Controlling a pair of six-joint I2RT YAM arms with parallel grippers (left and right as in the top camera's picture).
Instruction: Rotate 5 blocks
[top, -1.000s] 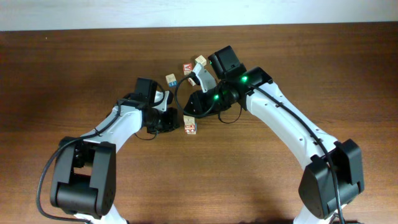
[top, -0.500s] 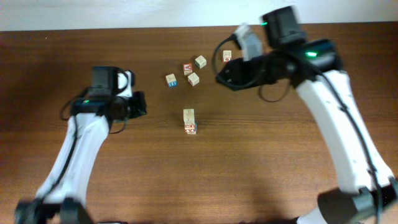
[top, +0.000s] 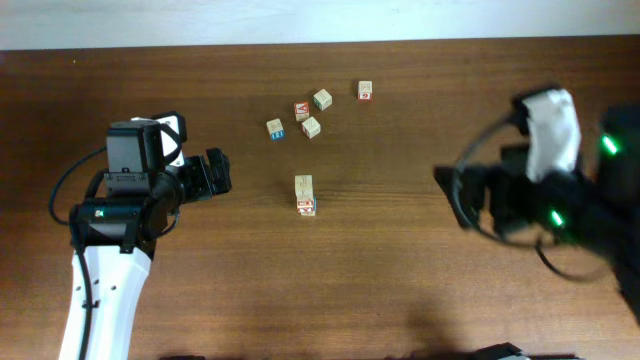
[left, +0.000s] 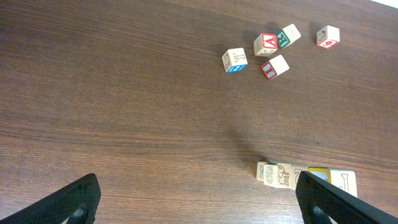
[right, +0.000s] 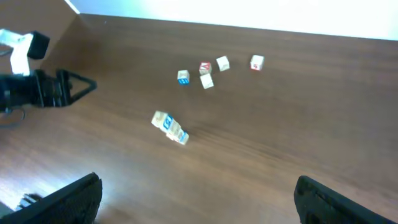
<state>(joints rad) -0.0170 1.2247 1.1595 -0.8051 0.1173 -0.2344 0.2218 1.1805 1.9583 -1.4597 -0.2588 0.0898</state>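
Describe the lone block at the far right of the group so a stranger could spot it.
On the brown wooden table, look toward the far edge, where four small cubes sit bunched together. The block stands alone to the right of that bunch, touching nothing; it is pale wood with a red mark on its near side.

Your overhead camera looks straight down on the whole table (top: 400, 300). Your left wrist camera looks down from close by, and your right wrist camera looks slantwise from farther off. All three share the blocks (top: 311, 127), upper middle overhead.
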